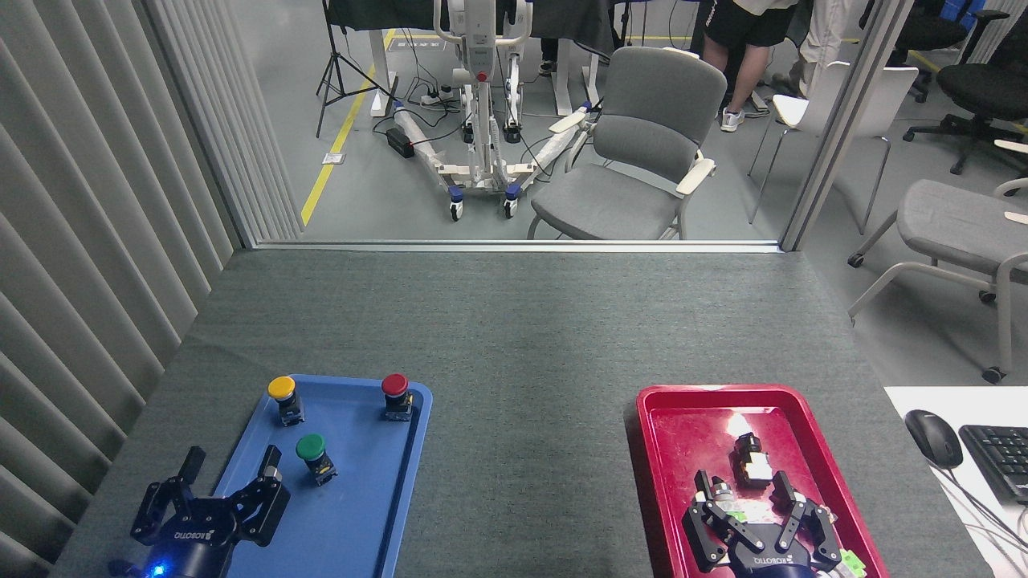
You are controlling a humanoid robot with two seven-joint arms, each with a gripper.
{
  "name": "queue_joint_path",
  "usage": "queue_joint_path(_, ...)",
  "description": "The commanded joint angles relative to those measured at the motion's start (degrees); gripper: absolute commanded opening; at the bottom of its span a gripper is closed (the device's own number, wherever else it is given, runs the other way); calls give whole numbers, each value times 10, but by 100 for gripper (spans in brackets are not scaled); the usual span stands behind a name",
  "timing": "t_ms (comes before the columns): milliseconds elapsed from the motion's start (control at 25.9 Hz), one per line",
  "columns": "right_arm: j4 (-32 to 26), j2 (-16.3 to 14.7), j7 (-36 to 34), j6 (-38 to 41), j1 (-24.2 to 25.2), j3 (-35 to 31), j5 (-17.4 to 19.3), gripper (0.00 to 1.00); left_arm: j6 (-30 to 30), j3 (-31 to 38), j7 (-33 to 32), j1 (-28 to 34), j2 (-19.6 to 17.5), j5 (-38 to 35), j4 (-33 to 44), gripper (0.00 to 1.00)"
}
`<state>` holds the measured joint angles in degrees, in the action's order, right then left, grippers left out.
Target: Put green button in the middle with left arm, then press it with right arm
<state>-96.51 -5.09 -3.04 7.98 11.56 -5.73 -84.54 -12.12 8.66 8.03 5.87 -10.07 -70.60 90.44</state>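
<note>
The green button (311,449) stands upright in the blue tray (361,522), near the tray's middle. My left gripper (231,470) is open at the tray's near left corner, its fingertips a little left of the green button and not touching it. My right gripper (743,486) is open low over the red tray (666,449), with nothing between its fingers. The middle (526,433) of the grey-green cloth lies bare between the two trays.
A yellow-capped button (283,393) and a red-capped button (395,392) stand at the back of the blue tray. A small black and white part (748,464) lies in the red tray. A mouse (932,437) and keyboard (1000,457) sit at the right.
</note>
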Motion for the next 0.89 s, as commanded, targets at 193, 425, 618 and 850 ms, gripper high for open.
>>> queue_joint_path(193,-4,0,1,2,2,-2,2,100,3,0,0,1,1,-1,-2,100)
queue_joint_path(425,-4,3,1,-2,1,-17,4,100,10,0,0,1,1,-1,-10,100)
queue_joint_path(618,-5,7,4,-4,-7,-15,3,100,10,0,0,2,1,-1,-8,100)
queue_joint_path(850,-1,5,4,-3,-9,-14,3,100,32,-2,1,1,2,-2,-11,99)
